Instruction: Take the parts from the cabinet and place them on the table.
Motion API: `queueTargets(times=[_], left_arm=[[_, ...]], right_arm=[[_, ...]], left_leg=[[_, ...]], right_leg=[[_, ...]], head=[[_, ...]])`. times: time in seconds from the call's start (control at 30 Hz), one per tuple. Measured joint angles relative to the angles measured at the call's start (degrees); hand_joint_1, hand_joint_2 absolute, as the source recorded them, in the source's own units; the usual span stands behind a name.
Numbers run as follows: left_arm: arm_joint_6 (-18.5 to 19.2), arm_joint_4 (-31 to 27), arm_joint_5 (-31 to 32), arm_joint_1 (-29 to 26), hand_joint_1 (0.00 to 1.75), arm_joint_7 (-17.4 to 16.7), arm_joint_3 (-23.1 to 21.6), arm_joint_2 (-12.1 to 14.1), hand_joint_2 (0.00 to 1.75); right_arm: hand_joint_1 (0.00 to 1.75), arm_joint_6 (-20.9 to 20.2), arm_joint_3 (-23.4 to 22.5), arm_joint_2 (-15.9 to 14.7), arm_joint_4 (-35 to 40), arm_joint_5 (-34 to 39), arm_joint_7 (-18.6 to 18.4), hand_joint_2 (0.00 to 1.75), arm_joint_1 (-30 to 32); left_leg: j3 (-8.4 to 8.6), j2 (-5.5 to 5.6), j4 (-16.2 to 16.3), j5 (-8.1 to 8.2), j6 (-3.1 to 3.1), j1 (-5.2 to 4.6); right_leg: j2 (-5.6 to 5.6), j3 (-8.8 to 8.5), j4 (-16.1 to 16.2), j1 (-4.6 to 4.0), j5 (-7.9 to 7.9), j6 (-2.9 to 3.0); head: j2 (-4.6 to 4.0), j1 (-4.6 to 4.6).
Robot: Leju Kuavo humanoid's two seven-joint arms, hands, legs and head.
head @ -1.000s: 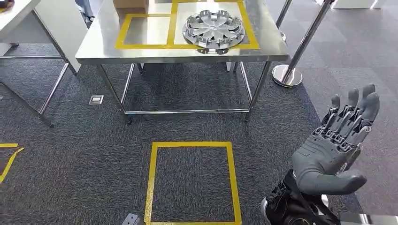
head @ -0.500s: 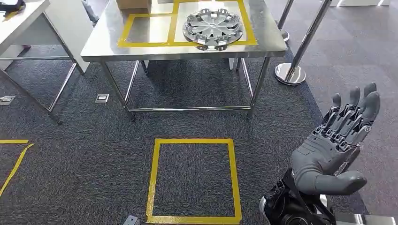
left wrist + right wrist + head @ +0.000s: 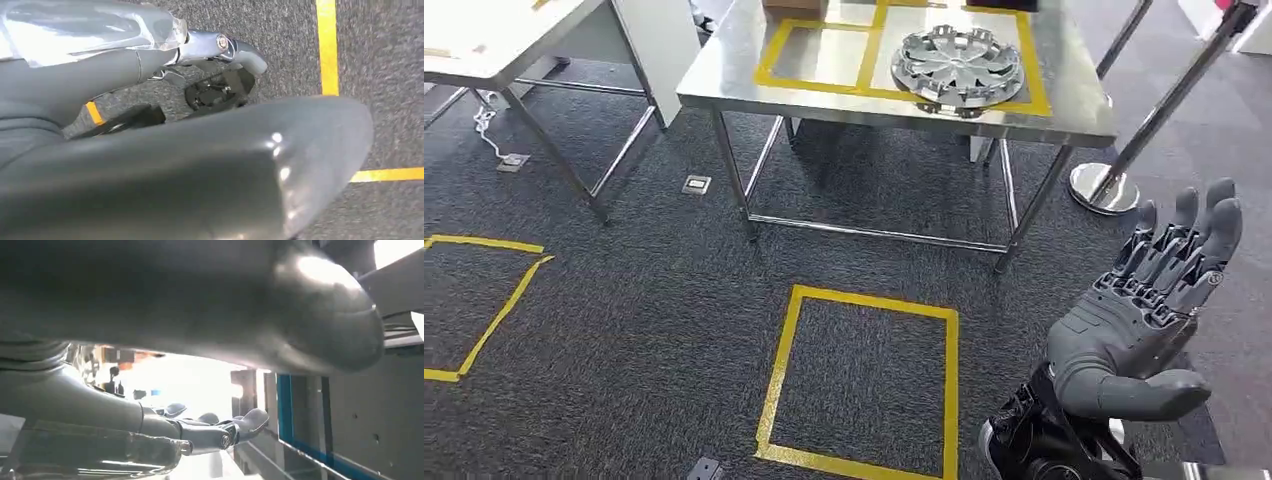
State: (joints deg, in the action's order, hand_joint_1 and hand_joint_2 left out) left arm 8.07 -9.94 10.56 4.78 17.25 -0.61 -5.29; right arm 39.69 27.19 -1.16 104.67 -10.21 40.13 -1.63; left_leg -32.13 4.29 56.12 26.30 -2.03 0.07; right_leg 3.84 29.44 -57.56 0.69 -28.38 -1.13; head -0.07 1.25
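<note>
Our right hand [image 3: 1139,325] carries nothing, fingers [image 3: 1189,235] spread; turning carelessly, we risk clipping the worktop [image 3: 724,75] holding the hubcap [image 3: 959,65].

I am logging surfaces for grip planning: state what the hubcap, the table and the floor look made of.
Hubcap: silver-grey, likely painted or plated plastic, with a soft sheen on its spokes.
Table: probably brushed stainless steel, with dull reflections on top and bright tubular legs.
Floor: dark speckled carpet, matte and fibrous, marked with yellow tape.

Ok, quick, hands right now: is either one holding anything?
Right hand: open, fingers apart, holding nothing.
Left hand: holding nothing; the wrist view shows no object in it.
</note>
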Motion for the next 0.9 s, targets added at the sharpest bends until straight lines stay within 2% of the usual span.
queueTargets(times=[0.03,0.07,0.13,0.17,0.2,0.23,0.27,0.3,0.33,0.37,0.4,0.43,0.47,0.5,0.53,0.57,0.6,0.67,0.7,0.73,0.77,0.8,0.83,0.9], left_arm=[[0.0,0.0,0.0,0.1,0.00,0.0,0.0,0.0,0.00],[0.0,0.0,0.0,0.2,0.00,0.0,0.0,0.0,0.00],[0.0,0.0,0.0,-0.1,0.00,0.0,0.0,0.0,0.00],[0.0,0.0,0.0,-0.2,0.00,0.0,0.0,0.1,0.00],[0.0,0.0,0.0,-0.3,0.00,0.0,0.0,0.1,0.00],[0.0,0.0,0.0,-0.2,0.00,0.0,0.0,0.0,0.00],[0.0,0.0,0.0,-0.1,0.00,0.0,0.0,0.0,0.00],[0.0,0.0,0.0,0.0,0.00,0.0,0.0,0.0,0.00],[0.0,0.0,0.0,0.0,0.00,0.0,0.0,0.0,0.00],[0.0,0.0,0.0,-0.1,0.00,0.0,0.0,0.0,0.00],[0.0,0.0,0.0,-0.2,0.00,0.0,0.0,0.1,0.00],[0.0,0.0,0.0,-0.2,0.00,0.0,0.0,0.1,0.00],[0.0,0.0,0.0,-0.2,0.00,0.0,0.0,0.1,0.00],[0.0,0.0,0.0,-0.2,0.00,0.0,0.0,0.1,0.00],[0.0,0.0,0.0,0.0,0.00,0.0,0.0,0.1,0.00],[0.0,0.0,0.0,0.1,0.00,0.1,0.0,0.1,0.00],[0.0,0.0,0.0,0.0,0.00,0.1,0.0,0.1,0.00],[0.0,0.0,0.0,-0.1,0.00,0.1,0.0,0.2,0.00],[0.0,0.0,0.1,-0.2,0.00,0.0,0.0,0.1,0.00],[0.0,0.0,0.1,0.0,0.00,0.0,0.0,0.1,0.00],[0.0,0.0,0.1,0.1,0.00,0.0,0.0,0.0,0.00],[0.0,0.0,0.1,0.1,0.00,0.0,0.0,0.0,0.00],[0.0,0.0,0.1,0.1,0.00,0.0,0.0,-0.1,0.00],[0.0,0.0,0.1,0.0,0.00,0.0,0.0,-0.1,0.00]], right_arm=[[0.00,0.0,0.0,0.0,0.0,0.0,0.0,0.00,0.1],[0.00,0.0,0.0,0.0,0.0,0.0,0.0,0.00,0.0],[0.00,0.0,0.0,0.0,0.0,-0.1,0.0,0.00,-0.1],[0.00,0.0,0.0,0.1,0.0,-0.1,0.0,0.00,-0.1],[0.00,0.0,0.0,0.1,0.0,-0.1,0.0,0.00,-0.2],[0.00,0.0,0.0,0.2,0.0,-0.1,0.0,0.00,-0.2],[0.00,0.0,0.0,0.1,0.0,-0.1,0.0,0.00,-0.1],[0.00,0.0,0.0,0.1,0.0,-0.1,0.0,0.00,0.0],[0.00,0.0,0.0,0.1,0.0,-0.1,0.0,0.00,0.0],[0.00,0.0,0.0,0.1,0.0,-0.1,0.0,0.00,0.0],[0.00,0.0,0.0,0.1,0.0,-0.1,0.0,0.00,0.0],[0.00,0.0,0.0,0.1,0.0,-0.1,0.0,0.00,-0.1],[0.00,0.0,0.0,0.1,0.0,-0.1,0.0,0.00,-0.1],[0.00,0.0,0.0,0.1,0.0,-0.1,0.0,0.00,-0.2],[0.00,0.0,0.0,0.1,0.0,-0.1,0.0,0.00,-0.3],[0.00,0.0,0.0,0.1,0.0,-0.1,0.0,0.00,-0.5],[0.00,0.0,0.0,0.1,-0.1,-0.1,0.0,0.00,-0.6],[0.00,0.0,0.0,0.1,-0.2,-0.2,0.0,0.00,-1.1],[0.00,0.0,0.0,0.1,-0.2,-0.3,0.0,0.00,-1.3],[0.00,0.0,0.1,0.1,-0.2,-0.4,0.0,0.00,-1.4],[0.00,0.0,0.1,0.0,-0.2,-0.4,0.0,0.00,-1.4],[0.00,0.0,0.1,0.0,-0.4,-0.3,0.0,0.00,-1.4],[0.00,0.0,0.1,0.0,-0.5,-0.4,0.0,0.00,-1.4],[0.00,0.0,0.1,0.0,-0.6,-0.5,0.0,0.00,-1.4]], left_leg=[[-0.52,0.64,0.5,-0.01,0.49,-0.44],[-1.02,1.15,0.4,-0.28,0.92,-0.18],[-1.50,2.43,0.2,-0.86,1.82,0.12],[-1.70,3.08,0.2,-0.93,2.06,0.01],[-2.10,0.60,1.1,-0.04,2.26,-0.22],[-3.51,-1.74,3.7,1.91,2.54,-0.29],[-5.55,-3.14,8.2,4.34,2.81,-0.08],[-7.99,-3.76,13.5,6.64,3.04,0.07],[-9.96,-3.93,17.8,8.04,3.21,0.19],[-10.54,-4.02,19.3,7.97,3.31,0.32],[-9.55,-4.08,17.6,6.70,3.31,0.42],[-7.26,-4.37,13.5,4.61,3.25,0.45],[-3.91,-5.04,7.5,2.11,3.14,0.44],[-0.81,-6.96,2.2,0.33,2.92,0.30],[0.47,-9.42,-0.1,1.43,2.58,-0.52],[0.34,-8.43,0.0,1.10,2.02,-0.46],[0.08,-7.95,0.1,1.08,1.90,-0.54],[-0.19,-6.66,-0.1,0.81,1.16,-0.52],[0.08,-6.06,-0.4,0.44,0.66,0.00],[0.01,-5.42,-0.4,0.32,0.34,0.07],[-0.12,-4.83,-0.4,0.25,0.09,0.09],[-0.23,-4.13,-0.4,0.21,0.01,0.08],[-0.35,-3.41,-0.3,0.17,-0.04,0.04],[-0.36,-3.25,-0.3,0.17,-0.04,0.02]], right_leg=[[1.42,-0.36,1.2,0.34,-0.61,0.01],[1.02,-0.18,0.9,0.15,-0.61,0.06],[0.04,0.07,0.8,-0.13,-0.36,0.53],[-0.82,-0.03,1.3,0.43,0.00,1.04],[-1.68,-0.14,1.3,0.48,0.16,1.34],[-2.33,-0.08,1.3,0.54,0.20,1.62],[-3.16,0.04,1.3,0.49,0.20,1.64],[-4.02,0.19,1.3,0.44,0.20,1.65],[-4.88,0.33,1.3,0.44,0.20,1.65],[-5.67,0.37,1.3,0.44,0.20,1.64],[-6.38,0.35,1.3,0.44,0.19,1.62],[-7.03,0.27,1.3,0.44,0.16,1.59],[-7.64,0.13,1.3,0.44,0.08,1.46],[-8.10,-0.06,1.3,0.40,-0.04,1.26],[-8.61,-0.04,1.2,-0.11,-0.25,0.91],[-8.93,0.05,1.1,-0.18,-0.22,0.59],[-9.49,0.01,1.1,-0.17,-0.23,0.40],[-10.66,-0.30,1.4,-0.10,-0.24,-0.28],[-9.79,-0.08,0.9,0.14,-1.00,-0.67],[-7.06,0.82,-1.5,0.20,-2.71,-0.81],[-5.35,2.80,-6.0,0.24,-5.09,-0.94],[-4.55,5.25,-11.1,0.23,-7.35,-1.04],[-4.25,7.58,-15.8,0.21,-8.92,-1.12],[-4.20,8.02,-16.7,0.21,-9.13,-1.12]], head=[[0.00,0.09],[0.00,0.07],[0.00,0.09],[0.00,0.04],[0.00,0.08],[0.00,0.83],[0.00,0.92],[0.00,0.90],[0.00,0.98],[0.00,0.96],[0.00,0.98],[0.00,0.96],[0.00,0.98],[0.00,0.98],[0.00,0.94],[0.00,0.81],[0.00,0.81],[0.00,0.87],[0.00,0.79],[0.00,0.66],[0.00,0.35],[0.00,0.31],[0.00,0.28],[0.00,0.28]])
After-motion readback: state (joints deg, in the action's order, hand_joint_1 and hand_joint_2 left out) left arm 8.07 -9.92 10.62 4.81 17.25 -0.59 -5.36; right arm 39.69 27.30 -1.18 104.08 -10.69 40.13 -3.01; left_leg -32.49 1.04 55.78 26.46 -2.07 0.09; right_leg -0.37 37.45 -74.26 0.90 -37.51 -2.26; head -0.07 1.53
